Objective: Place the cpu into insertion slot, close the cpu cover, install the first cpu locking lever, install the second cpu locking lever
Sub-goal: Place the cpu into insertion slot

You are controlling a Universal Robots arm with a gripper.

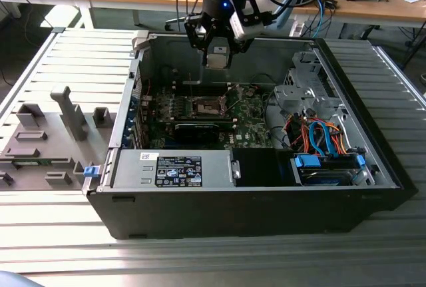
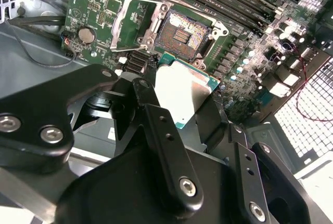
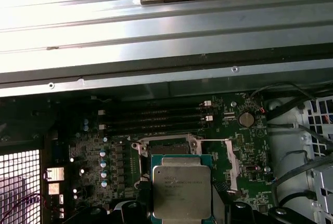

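- The cpu (image 2: 182,91), silver top up, hangs above the insertion slot (image 2: 183,36), clear of it and not yet lined up with it in the second wrist view.
- The gripper (image 1: 217,59) grasps the cpu by two opposite edges, fingers clenched on it, well above the slot inside the open computer case (image 1: 266,210).
- The cpu cover (image 2: 120,26) lies flipped open beside the slot, leaving the slot's contacts bare.
- The step in hand looks like the first, placing the chip: nothing is seated, and the cover is unclosed.
- Seating likely calls for squaring the chip over the slot and a level, gentle descent.
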